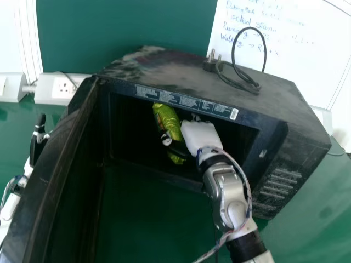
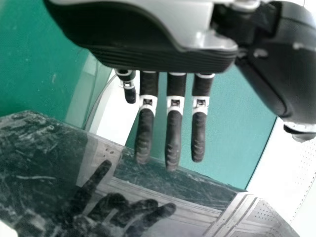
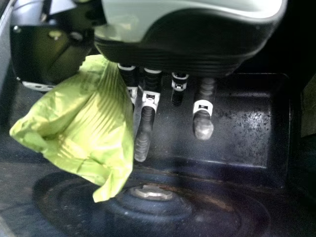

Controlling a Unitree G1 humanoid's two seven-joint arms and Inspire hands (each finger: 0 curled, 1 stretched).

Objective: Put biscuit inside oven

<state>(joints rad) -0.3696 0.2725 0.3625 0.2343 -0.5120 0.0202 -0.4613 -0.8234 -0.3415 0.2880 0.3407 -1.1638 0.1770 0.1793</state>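
Biscuit, one green packet, is inside the single oven, clamped between thumb and fingers of the right robot hand. Two robot hands show; the left robot hand is beside the outer side of the one door, its fingers straight, with gaps between them. Its dark reflection lies on the door's glossy face.

The door is swung outward at the oven's left side. The right robot hand enters below the upper lip, which runs close above it. Open room remains between biscuit and the left inner wall, and more between the right robot hand and the right side of the opening. The right wrist view shows open room beside the fingers, toward a cavity wall, and one raised hub on the cavity floor.

One cord lies looped on the oven's top with one plug. One wall socket is behind the door, and one whiteboard stands behind the oven. The oven rests on the green tabletop.

Biscuit's middle is partly covered by a dark part of the right robot hand in the head view. The thumb's tip is hidden behind the packet in the right wrist view, and the cavity's depths are too dark to make out in the head view.
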